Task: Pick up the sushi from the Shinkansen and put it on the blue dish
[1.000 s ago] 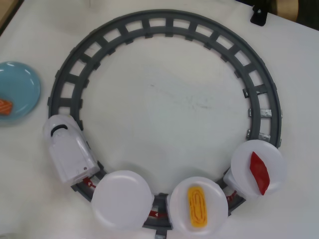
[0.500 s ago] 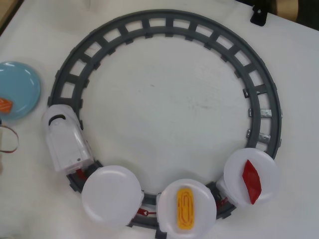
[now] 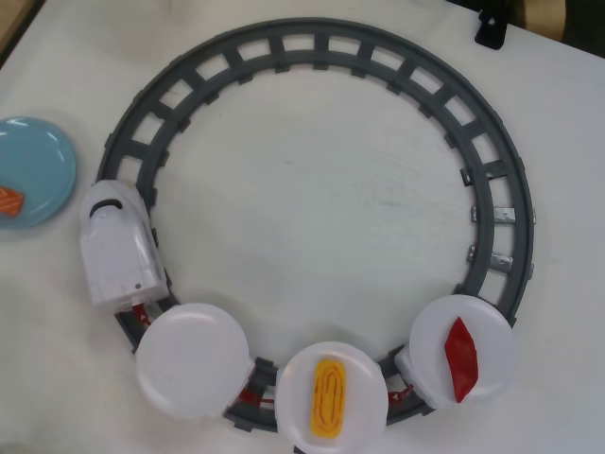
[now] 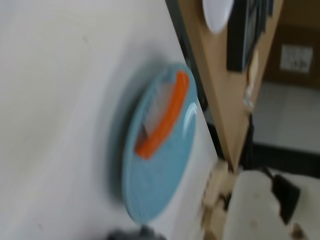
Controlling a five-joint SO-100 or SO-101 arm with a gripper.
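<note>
The orange sushi (image 3: 9, 200) lies on the blue dish (image 3: 40, 163) at the left edge of the overhead view. In the blurred wrist view the same sushi (image 4: 163, 116) rests on the tilted-looking blue dish (image 4: 150, 190). The white Shinkansen (image 3: 117, 252) stands on the left side of the grey track (image 3: 321, 52). Behind it come three cars with white plates: one empty (image 3: 192, 359), one with a yellow egg piece (image 3: 329, 397), one with a dark red piece (image 3: 460, 357). My gripper tip shows blurred at the bottom edge of the wrist view.
A wooden table edge (image 4: 220, 75) and dark furniture run past the dish in the wrist view. A black clamp (image 3: 492, 28) sits at the top right of the overhead view. White tabletop (image 3: 331, 208) fills the inside of the track ring.
The train and its three cars have rolled clockwise along the track, nose rising on the left side. A thin reddish cable seen at the left edge half a second ago is gone.
</note>
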